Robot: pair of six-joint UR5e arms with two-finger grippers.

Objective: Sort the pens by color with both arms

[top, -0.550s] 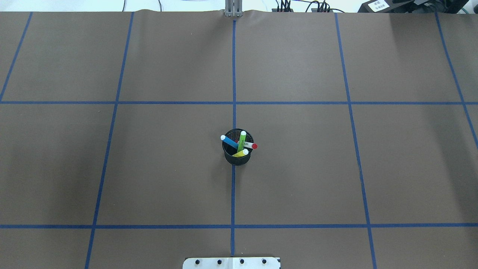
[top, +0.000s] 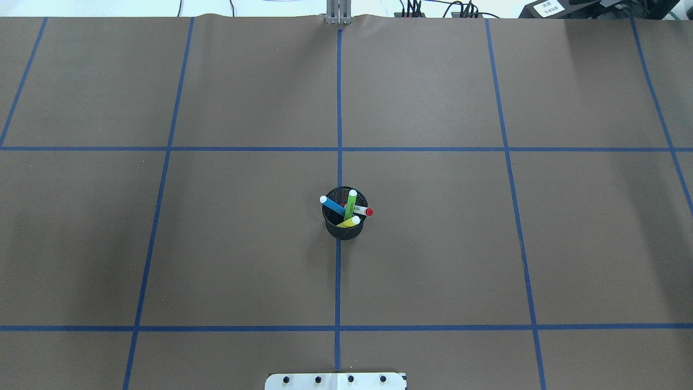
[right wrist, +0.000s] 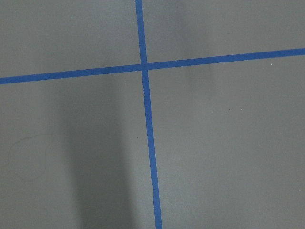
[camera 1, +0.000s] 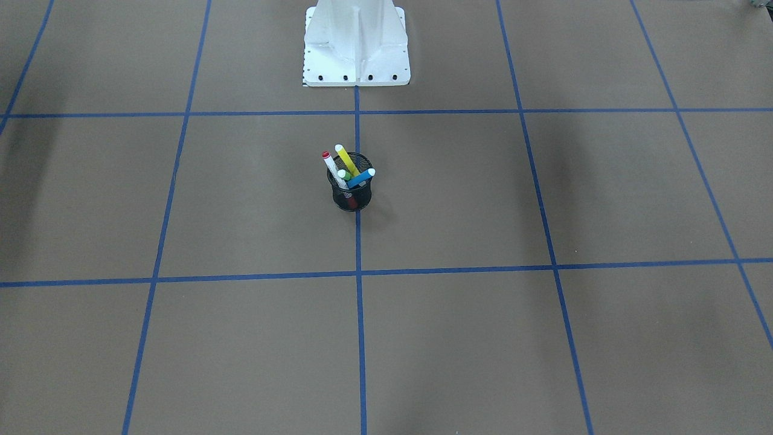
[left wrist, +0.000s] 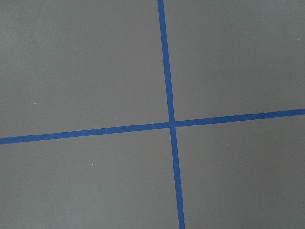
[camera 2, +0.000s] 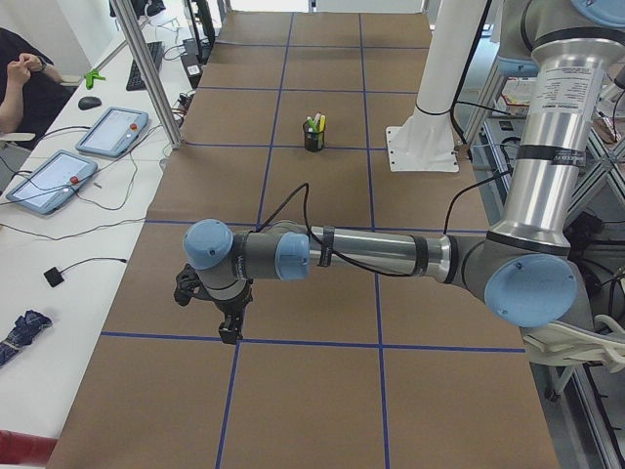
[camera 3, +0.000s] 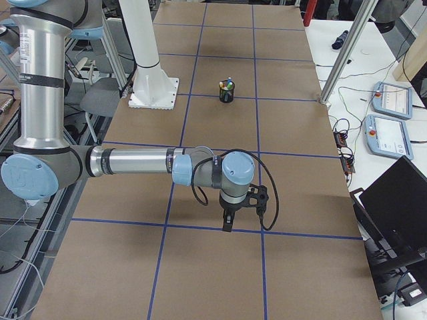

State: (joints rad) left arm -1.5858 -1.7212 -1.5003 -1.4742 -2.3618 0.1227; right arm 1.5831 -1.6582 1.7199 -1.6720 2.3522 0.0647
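Four pens stand together in a black wire-mesh cup [top: 344, 230] at the table's centre: a blue pen [top: 333, 206], a light green pen [top: 351, 203], a yellow pen [top: 349, 222] and a white pen with a red end [top: 364, 211]. The front-facing view shows the same cup [camera 1: 351, 196]. The left gripper [camera 2: 230, 330] appears only in the exterior left view, hanging well above the brown cover far from the cup [camera 2: 313, 140]. Only the exterior right view shows the right gripper [camera 3: 227, 223], likewise far from the cup [camera 3: 227, 93]. I cannot tell whether either is open or shut. Both wrist views show only brown cover and blue tape.
The white pedestal base [camera 1: 356, 42] stands behind the cup on the robot's side. Blue tape lines divide the brown cover into squares. Side tables hold tablets [camera 2: 112, 132] and a laptop [camera 3: 400, 207]. A person [camera 2: 20, 78] sits beyond the table end on the left arm's side.
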